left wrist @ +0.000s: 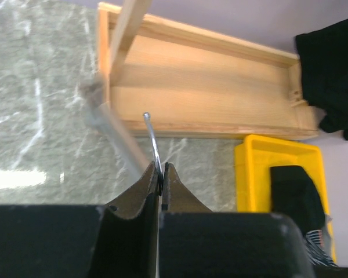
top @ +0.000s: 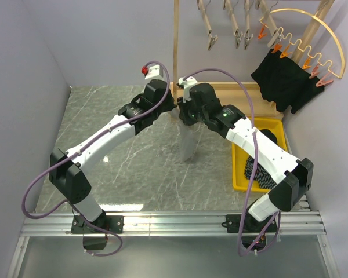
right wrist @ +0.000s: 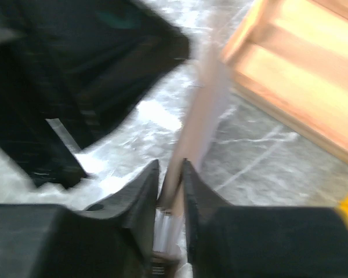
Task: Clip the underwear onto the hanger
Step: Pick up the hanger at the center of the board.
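Both arms reach forward and meet mid-table, wrists turned toward each other. Left gripper [left wrist: 161,169] is pinched tight on the hanger [left wrist: 152,139]; right gripper [right wrist: 171,168] clamps it too.

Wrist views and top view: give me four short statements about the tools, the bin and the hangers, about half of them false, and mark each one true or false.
1. The left tool is shut on a thin metal hook. True.
2. The yellow bin is empty. False: dark garments lie in it, one of them striped.
3. A black garment hangs from the curved hanger with orange clips. True.
4. The right tool is wide open with nothing between its fingers. False: its fingers are closed on a pale wooden bar.
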Controlling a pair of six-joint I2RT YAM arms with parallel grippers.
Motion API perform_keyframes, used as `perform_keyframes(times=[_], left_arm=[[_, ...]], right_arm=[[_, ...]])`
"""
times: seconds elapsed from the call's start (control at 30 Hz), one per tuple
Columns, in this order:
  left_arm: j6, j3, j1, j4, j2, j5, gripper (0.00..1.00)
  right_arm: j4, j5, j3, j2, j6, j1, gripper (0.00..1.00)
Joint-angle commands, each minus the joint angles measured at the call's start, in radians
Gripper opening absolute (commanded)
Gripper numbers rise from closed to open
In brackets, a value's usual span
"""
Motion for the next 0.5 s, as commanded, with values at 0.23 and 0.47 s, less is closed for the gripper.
perform_keyframes(times=[0.23, 0.47], left_arm=[[-0.086, 0.075, -0.001, 0.022, -0.003, -0.045, 0.0], [-0.081, 0.068, -0.003, 0.045, -0.007, 0.021, 0.1]], right_arm=[[-0.031, 0.047, 0.047, 0.006, -0.014, -0.009, 0.0], [-0.026, 0.027, 0.058, 0.001, -0.026, -0.013, 0.0]])
